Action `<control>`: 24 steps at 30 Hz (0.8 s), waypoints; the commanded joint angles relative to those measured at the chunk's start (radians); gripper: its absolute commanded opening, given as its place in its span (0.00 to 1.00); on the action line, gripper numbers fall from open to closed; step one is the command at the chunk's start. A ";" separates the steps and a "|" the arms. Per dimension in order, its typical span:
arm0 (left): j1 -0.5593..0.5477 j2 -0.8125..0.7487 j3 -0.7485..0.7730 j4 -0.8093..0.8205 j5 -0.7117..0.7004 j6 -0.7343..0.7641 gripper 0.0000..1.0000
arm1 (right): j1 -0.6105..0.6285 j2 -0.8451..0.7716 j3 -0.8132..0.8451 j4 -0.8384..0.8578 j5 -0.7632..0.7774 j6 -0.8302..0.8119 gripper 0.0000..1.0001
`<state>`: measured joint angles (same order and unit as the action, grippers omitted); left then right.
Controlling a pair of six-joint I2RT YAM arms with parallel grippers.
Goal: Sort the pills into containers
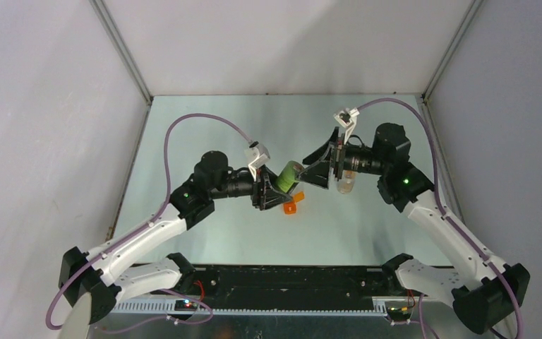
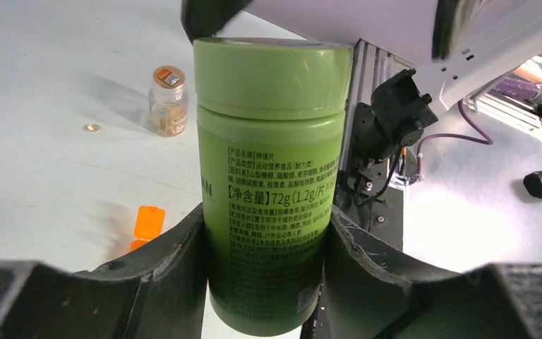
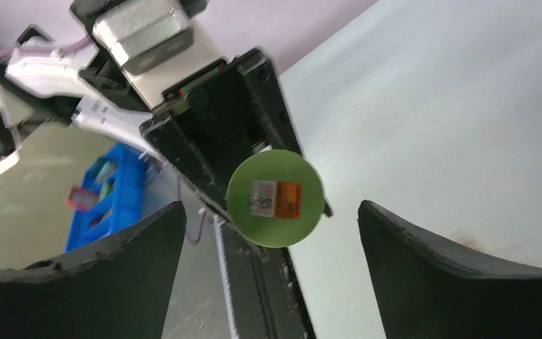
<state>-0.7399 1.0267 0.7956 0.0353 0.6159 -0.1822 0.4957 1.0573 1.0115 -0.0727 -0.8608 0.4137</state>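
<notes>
Count, this entry:
- green bottle [image 2: 272, 183]: 1
- clear vial with orange cap [image 2: 168, 100]: 1
- orange box [image 2: 147, 224]: 1
- small yellowish pill [image 2: 93, 128], loose: 1
- blue crate [image 3: 109, 194]: 1

Containers total: 4.

green bottle [image 2: 272, 191], printed "净含量 72g"
</notes>
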 commanded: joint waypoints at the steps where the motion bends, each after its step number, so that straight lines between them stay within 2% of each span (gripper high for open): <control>1: 0.006 -0.022 0.055 0.022 0.015 0.020 0.00 | -0.003 -0.054 0.007 0.039 0.201 0.068 0.98; 4: 0.007 -0.015 0.058 0.025 0.001 0.025 0.00 | 0.024 -0.048 0.007 0.012 0.341 0.221 0.99; 8: 0.006 0.017 0.084 0.023 -0.002 0.013 0.00 | 0.180 -0.046 0.010 -0.012 0.598 0.266 0.99; 13: 0.006 0.027 0.089 0.030 -0.009 0.002 0.00 | 0.240 -0.027 0.033 -0.058 0.728 0.286 0.94; 17: 0.006 0.025 0.084 0.036 -0.014 -0.001 0.00 | 0.279 -0.043 0.033 -0.064 0.797 0.275 0.80; 18: 0.006 0.025 0.081 0.042 -0.010 -0.005 0.00 | 0.282 -0.047 0.033 -0.059 0.795 0.273 0.72; 24: 0.007 0.026 0.078 0.053 0.007 -0.017 0.00 | 0.283 -0.067 0.033 -0.041 0.747 0.234 0.43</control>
<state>-0.7372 1.0626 0.8402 0.0196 0.6060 -0.1852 0.7799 1.0203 1.0126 -0.1383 -0.1337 0.6788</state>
